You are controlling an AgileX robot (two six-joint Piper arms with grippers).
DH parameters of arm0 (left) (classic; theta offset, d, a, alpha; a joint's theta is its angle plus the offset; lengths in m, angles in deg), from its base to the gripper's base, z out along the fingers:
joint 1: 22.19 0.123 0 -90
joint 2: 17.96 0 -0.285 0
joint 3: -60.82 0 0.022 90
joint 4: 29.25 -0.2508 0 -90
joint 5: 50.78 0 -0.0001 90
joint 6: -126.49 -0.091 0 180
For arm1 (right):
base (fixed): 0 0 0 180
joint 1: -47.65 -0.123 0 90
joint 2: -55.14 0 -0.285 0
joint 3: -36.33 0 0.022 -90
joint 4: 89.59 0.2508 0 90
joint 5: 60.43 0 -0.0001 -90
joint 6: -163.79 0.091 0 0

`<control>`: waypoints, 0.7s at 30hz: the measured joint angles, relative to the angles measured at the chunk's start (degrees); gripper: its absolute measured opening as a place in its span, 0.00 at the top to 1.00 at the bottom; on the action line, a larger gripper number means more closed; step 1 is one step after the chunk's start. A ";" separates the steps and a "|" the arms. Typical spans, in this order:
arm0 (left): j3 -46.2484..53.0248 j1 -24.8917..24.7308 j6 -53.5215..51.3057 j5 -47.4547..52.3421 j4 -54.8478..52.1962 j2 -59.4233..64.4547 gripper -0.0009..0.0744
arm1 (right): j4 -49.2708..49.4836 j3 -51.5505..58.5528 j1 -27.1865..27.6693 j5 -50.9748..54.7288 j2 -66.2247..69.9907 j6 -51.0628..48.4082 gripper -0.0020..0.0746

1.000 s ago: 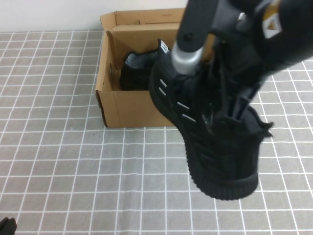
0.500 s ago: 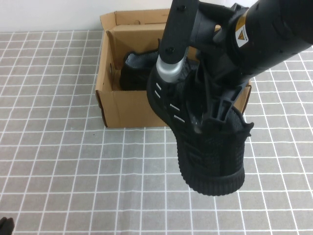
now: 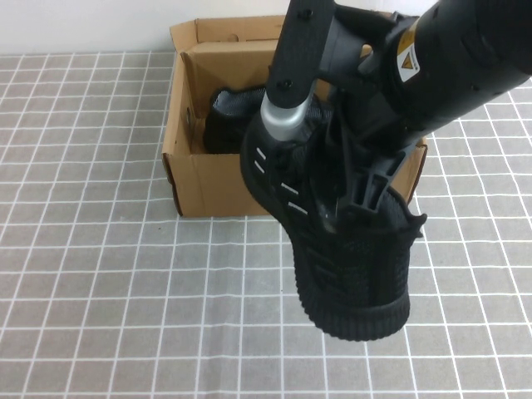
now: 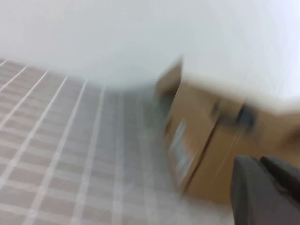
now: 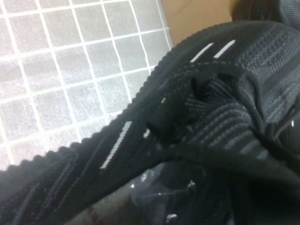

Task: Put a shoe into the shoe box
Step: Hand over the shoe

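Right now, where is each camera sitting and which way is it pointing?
High view: raised, angled down at the box; right gripper carries the shoe.
Left wrist view: low beside the box; left gripper shows.
Right wrist view: pressed close against the shoe, tabletop beyond.
All views share the box.

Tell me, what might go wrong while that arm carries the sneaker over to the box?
The right gripper holds the shoe in the air, in front of the shoe box, so a weak hold could drop it onto the table. Another sneaker already lies in the box, so this one may jam on it or catch a flap. The left gripper is well clear.
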 joint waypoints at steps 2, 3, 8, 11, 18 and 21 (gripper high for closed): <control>0.00 0.00 1.81 -4.38 5.64 0.00 0.99 | 0.25 0.00 0.00 0.00 0.00 0.00 0.98; 0.00 0.00 2.21 -5.79 6.97 0.00 0.99 | 0.36 0.00 0.00 0.00 0.00 0.00 0.98; -1.07 0.00 3.72 -9.54 10.26 0.00 0.99 | 1.00 0.00 0.00 0.00 0.00 0.11 0.98; -7.17 0.00 3.97 -0.58 10.65 2.43 0.99 | 1.76 0.00 0.00 0.22 0.04 0.11 0.98; -26.58 0.00 -5.07 22.18 11.34 22.25 0.99 | 2.10 0.00 0.00 1.35 0.04 -4.08 0.98; -34.66 0.00 -14.81 28.52 15.18 31.12 0.99 | 2.21 0.00 0.00 1.33 0.04 -8.34 0.98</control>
